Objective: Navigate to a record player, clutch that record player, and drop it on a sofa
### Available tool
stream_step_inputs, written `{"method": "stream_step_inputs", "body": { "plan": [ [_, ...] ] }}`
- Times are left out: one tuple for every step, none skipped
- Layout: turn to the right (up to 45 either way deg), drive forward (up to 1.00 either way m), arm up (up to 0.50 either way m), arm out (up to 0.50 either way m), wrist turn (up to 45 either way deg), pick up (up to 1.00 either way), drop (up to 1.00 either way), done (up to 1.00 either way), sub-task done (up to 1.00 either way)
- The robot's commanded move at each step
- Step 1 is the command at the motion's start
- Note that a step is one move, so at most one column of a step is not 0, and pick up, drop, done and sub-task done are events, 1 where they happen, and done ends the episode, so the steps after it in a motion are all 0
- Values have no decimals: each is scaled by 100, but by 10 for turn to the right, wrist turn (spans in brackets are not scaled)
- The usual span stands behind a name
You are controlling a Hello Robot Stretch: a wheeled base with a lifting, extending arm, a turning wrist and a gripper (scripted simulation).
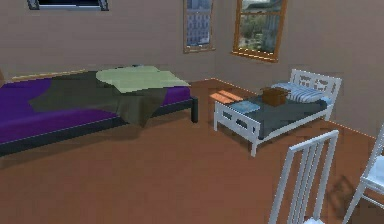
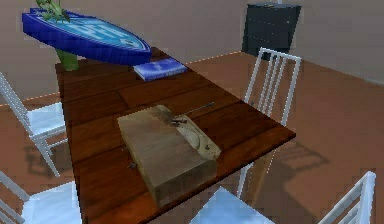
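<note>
A brown wooden box with a thin metal arm lying across its top, shaped like a record player, rests on a dark wooden table in the arm side view. It lies near the middle of the table's front edge, turned at an angle to the edges.
On the table's far end are a blue oval board, a green pot and a blue book. White chairs ring the table. A dark cabinet stands behind. The forward view holds a purple bed, a small white bed and open floor.
</note>
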Motion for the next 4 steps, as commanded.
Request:
{"method": "stream_step_inputs", "body": {
  "plan": [
    [0, 0, 50, 0, 0, 0, 0, 0, 0],
    [0, 0, 38, 0, 0, 0, 0, 0, 0],
    [0, 0, 0, 12, 0, 0, 0, 0, 0],
    [0, 0, 0, 0, 450, 0, 0, 0, 0]
  ]
}}
